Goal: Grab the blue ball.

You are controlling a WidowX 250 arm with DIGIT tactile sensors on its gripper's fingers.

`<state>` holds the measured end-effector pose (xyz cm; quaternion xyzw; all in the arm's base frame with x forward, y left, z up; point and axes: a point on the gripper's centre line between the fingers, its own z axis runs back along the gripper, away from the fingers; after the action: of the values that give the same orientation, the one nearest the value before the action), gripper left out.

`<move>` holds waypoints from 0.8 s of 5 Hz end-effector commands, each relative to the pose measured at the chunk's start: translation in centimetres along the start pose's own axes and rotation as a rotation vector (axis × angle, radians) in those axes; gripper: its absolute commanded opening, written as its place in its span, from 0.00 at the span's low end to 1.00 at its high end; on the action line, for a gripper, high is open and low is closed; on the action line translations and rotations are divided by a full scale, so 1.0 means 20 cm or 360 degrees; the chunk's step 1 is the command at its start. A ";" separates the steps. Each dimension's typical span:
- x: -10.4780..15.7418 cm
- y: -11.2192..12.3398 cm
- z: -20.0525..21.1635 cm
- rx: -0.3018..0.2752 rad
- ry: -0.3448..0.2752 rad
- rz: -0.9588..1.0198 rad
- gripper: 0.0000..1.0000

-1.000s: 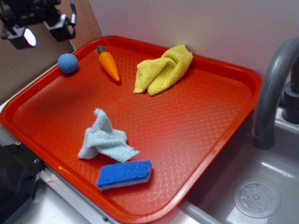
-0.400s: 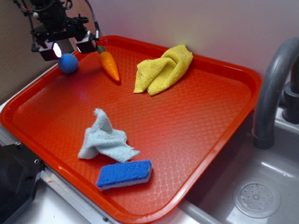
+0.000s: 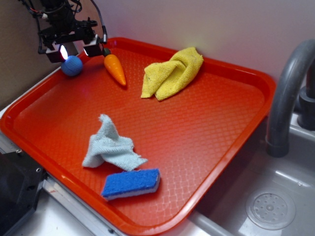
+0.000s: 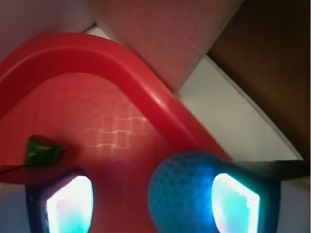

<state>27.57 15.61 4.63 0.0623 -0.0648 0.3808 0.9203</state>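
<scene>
- One red tray (image 3: pixel 231 142) holds five loose things: one blue ball (image 3: pixel 72 66), one toy carrot (image 3: pixel 114 68), one yellow cloth (image 3: pixel 172 73), one pale blue cloth (image 3: pixel 110 146) and one blue sponge (image 3: pixel 132 182) (white along its underside).
- The blue ball sits in the tray's far left corner, just beside the rim and near the carrot.
- One gripper (image 3: pixel 74 49) hangs directly over the ball; its fingers (image 4: pixel 235 204) are spread apart, one glowing pad overlapping the ball (image 4: pixel 187 194) in the wrist view, the other well clear toward the carrot's green top (image 4: pixel 43 150). Actual contact cannot be judged.
- The ball's top is hidden by the gripper in the exterior view; the wrist view cuts off its lower part.
- One grey faucet (image 3: pixel 290 93) and one sink drain (image 3: pixel 270 210) are at the right, the faucet partly cropped.
- No writing or labels can be read.
</scene>
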 end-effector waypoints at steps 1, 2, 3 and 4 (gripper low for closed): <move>0.06 0.11 0.05 0.0029 -0.0148 -0.0127 1.00; 0.05 0.13 0.03 0.0103 -0.0154 -0.0238 1.00; 0.02 0.12 0.03 0.0110 -0.0146 -0.0295 1.00; 0.01 0.12 0.03 0.0117 -0.0147 -0.0279 0.10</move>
<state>25.78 16.69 3.56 0.1157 -0.0596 0.2910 0.9478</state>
